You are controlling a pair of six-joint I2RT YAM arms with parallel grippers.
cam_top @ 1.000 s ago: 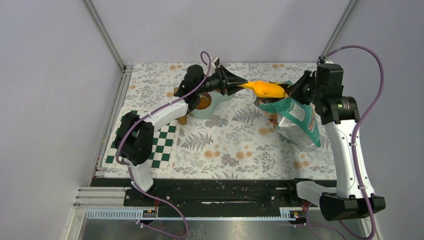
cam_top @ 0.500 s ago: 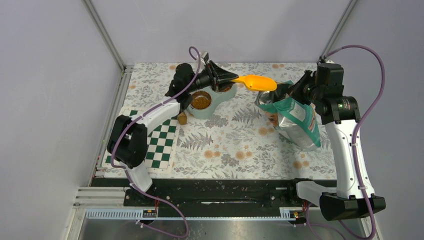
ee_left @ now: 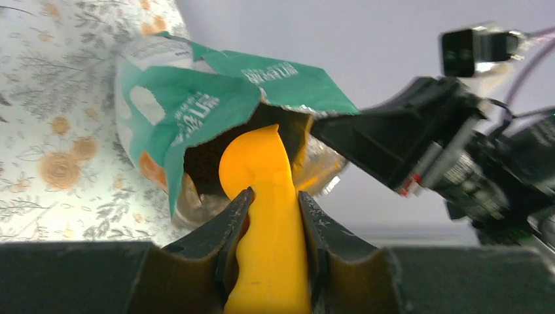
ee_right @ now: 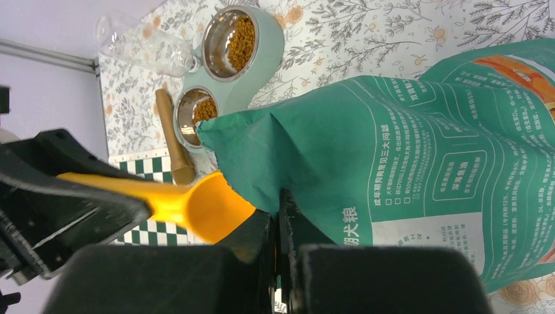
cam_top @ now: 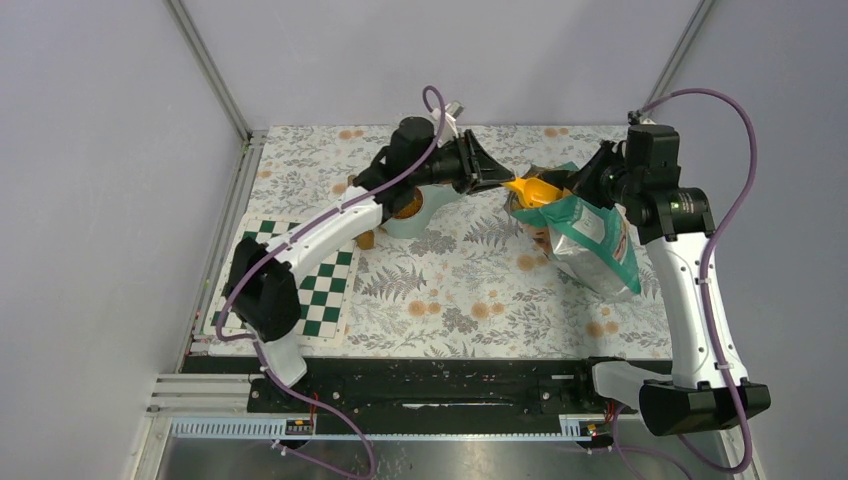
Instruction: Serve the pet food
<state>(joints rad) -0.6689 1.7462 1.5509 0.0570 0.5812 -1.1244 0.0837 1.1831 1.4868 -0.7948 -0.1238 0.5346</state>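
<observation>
Inspection at the table, standing position near the arm bases.

**Location of the pet food (ee_right: 243, 40).** Brown kibble lies in both cups of the pale green feeder (ee_right: 262, 55), which sits at about 11 o'clock from the middle of the floral cloth (cam_top: 450, 290). The farther cup looks fuller than the nearer one. The rest is presumably inside the bag (ee_right: 406, 150), lying tilted at about 3 o'clock. Its interior shows only dark in the left wrist view, so the fill level cannot be confirmed.

**Claws.** The left gripper (ee_left: 273, 196) is clamped on the handle of the orange scoop (ee_left: 258, 160), fingers pressed to either side. The scoop's bowl is entering the bag's mouth. The right gripper (ee_right: 280, 203) is closed tight, pinching the bag's torn upper edge and holding the mouth up and open.

**Handling assessment.**
- The kibble is judged light, dry and loose, so it will pour and roll rather than hold shape.
- It cannot be pinched by the fingers and must be carried in the scoop.
- The grip belongs on the scoop's stiff handle, as it is now.
- A loaded scoop needs to stay level, since any tilt on the way toward 11 o'clock would scatter pellets on the cloth.
- The bag is soft foil and would likely slump shut if released.
</observation>
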